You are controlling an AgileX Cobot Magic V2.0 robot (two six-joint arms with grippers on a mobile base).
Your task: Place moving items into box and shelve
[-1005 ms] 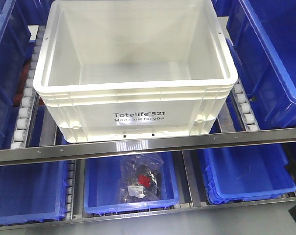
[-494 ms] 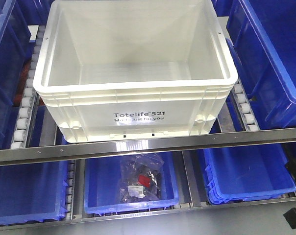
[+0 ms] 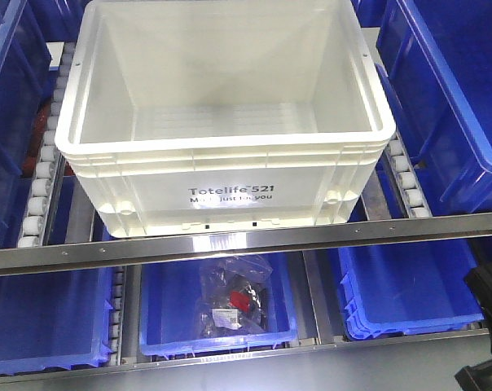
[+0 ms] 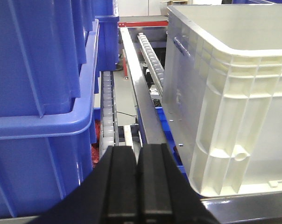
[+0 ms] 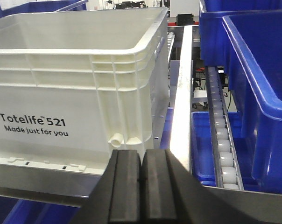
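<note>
Totelife crate (image 3: pixel 221 122) sits empty on the roller shelf's upper level, against the steel front rail (image 3: pixel 246 238), no balls in sight. Both the left gripper (image 4: pixel 137 182) and right gripper (image 5: pixel 141 186) hover outside its front corners, fingers pressed together and holding nothing. Risk: a rising right arm, now further into the front view's lower right corner than half a second ago, could clip the rail.

rack: steel rail (image 3: pixel 246 238) | roller tracks (image 3: pixel 39 195) | blue bins (image 3: pixel 217 303) | bagged parts (image 3: pixel 234 297)
</note>
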